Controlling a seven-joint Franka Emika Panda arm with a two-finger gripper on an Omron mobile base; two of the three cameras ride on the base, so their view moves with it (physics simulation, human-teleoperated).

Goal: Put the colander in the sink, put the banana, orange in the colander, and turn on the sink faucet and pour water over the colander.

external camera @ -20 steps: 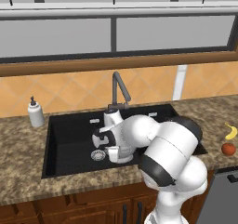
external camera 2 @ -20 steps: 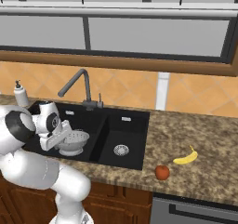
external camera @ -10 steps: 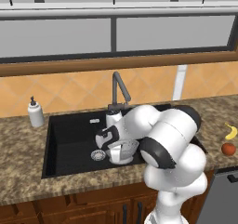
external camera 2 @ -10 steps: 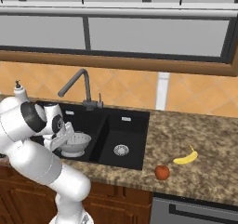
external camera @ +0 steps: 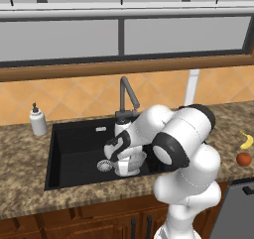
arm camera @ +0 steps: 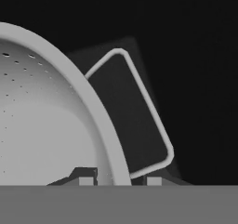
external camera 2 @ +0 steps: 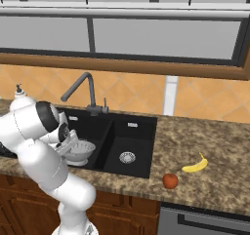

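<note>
The gripper (arm camera: 116, 181) was pinching the colander's (arm camera: 42, 125) flat rim — one fingertip inside the bowl, the other outside by the side handle — and held the colander low in the wider basin of the sink (external camera: 74, 149), beside the round drain (external camera: 104, 165). The relation that mattered lay to the arm's right: the banana (external camera 2: 195, 165) and the orange (external camera 2: 170, 181) sat on the counter (external camera 2: 215, 180) well apart from the gripper — past the smaller basin, orange nearer the front edge.
</note>
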